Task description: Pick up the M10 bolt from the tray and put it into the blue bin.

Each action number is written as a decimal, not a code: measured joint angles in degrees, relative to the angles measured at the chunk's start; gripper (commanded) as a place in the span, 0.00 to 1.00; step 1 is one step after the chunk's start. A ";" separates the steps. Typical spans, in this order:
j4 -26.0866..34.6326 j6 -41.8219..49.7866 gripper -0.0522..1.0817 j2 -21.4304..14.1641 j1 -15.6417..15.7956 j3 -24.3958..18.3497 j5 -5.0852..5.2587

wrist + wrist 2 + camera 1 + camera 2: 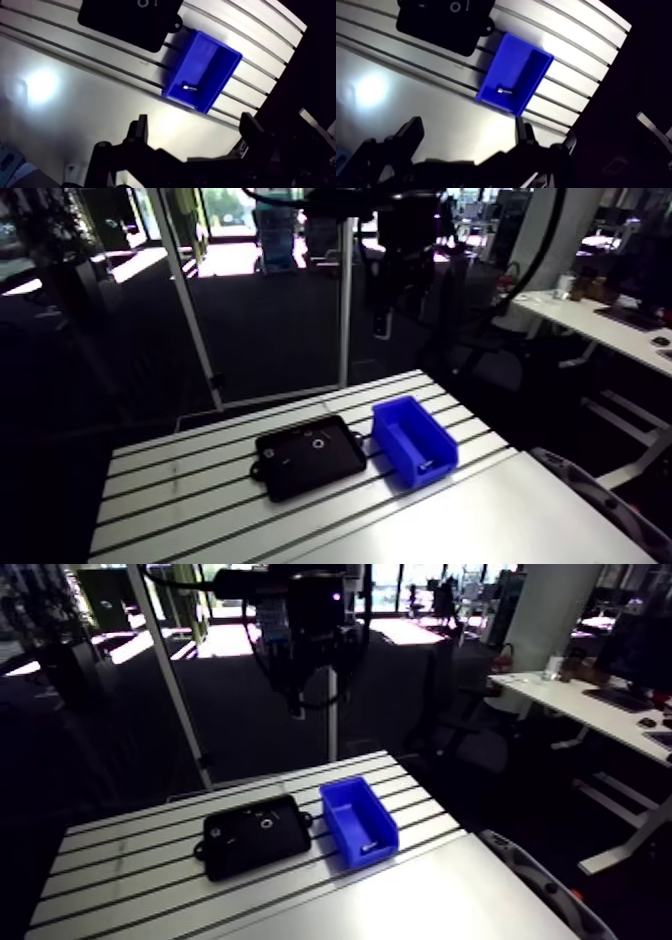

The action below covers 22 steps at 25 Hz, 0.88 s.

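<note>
The blue bin (pixel 205 70) stands on the slotted table just beside the black tray (pixel 130 20). A small silver bolt (pixel 190 87) lies on the bin's floor near the end closest to the gripper. My gripper (pixel 195 132) hangs high above the table, short of the bin, over the smooth plate. It is open, with nothing between its dark fingers (pixel 141 131). In the arm view the bin (pixel 415 443) sits right of the tray (pixel 308 454), and the wrist is far above both.
A silver ring (pixel 318 443) and a few small parts remain in the tray. A smooth grey plate (pixel 480 518) covers the table's front part. White frame posts (pixel 345 298) stand behind the table's far edge. The table's edge runs close to the bin's right side.
</note>
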 measured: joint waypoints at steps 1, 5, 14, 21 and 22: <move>0.89 2.82 0.05 -0.19 0.49 -0.82 0.48; 5.29 12.69 0.05 -0.95 2.30 -4.38 2.72; 11.54 28.36 0.06 -1.43 7.73 -10.60 4.54; 12.71 32.08 0.05 -1.01 10.84 -12.16 4.45; 12.73 32.28 0.05 -0.95 11.02 -12.19 4.38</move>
